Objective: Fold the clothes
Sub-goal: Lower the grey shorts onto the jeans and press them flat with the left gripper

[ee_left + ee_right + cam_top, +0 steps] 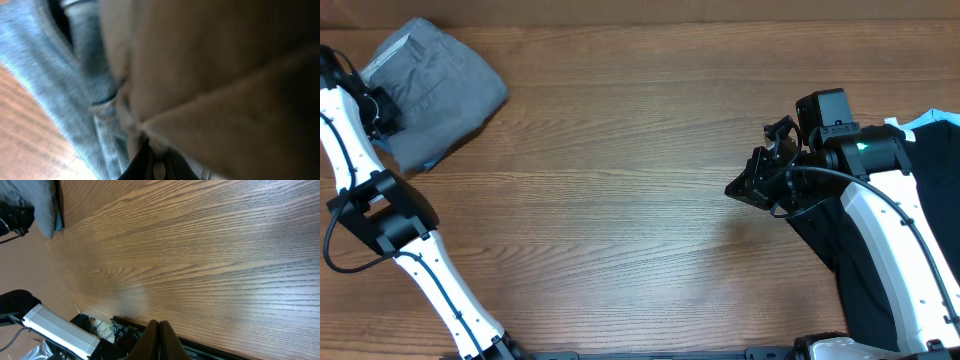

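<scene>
Shorts point(440, 85) lie as a compact grey bundle at the far left corner of the table point(620, 200) in the overhead view. Their edges are doubled under, so the folding looks largely done. A sliver of pale blue denim point(438, 158) peeks out beneath the near edge, which suggests the bundle sits on top of another garment as a stack. The left gripper point(382, 112) is at the bundle's left edge, touching or just beside it, a fitting spot for nudging or releasing the cloth. The right gripper point(760, 180) hangs well apart over bare wood, its arm crossing a black T-shirt point(860, 270) at the right edge. It is probably parked there to keep out of the way.

From the left wrist, blurred grey-brown cloth fills most of the picture, with denim to its left and a wedge of table in the lower corner. The dark fingers at the bottom edge are pressed right up to the fabric. I cannot tell whether they pinch it or are parted.

From the right wrist, the two fingers meet tip to tip with nothing between them. Beyond them is only wood grain, and the shorts are far off in the upper left corner.
</scene>
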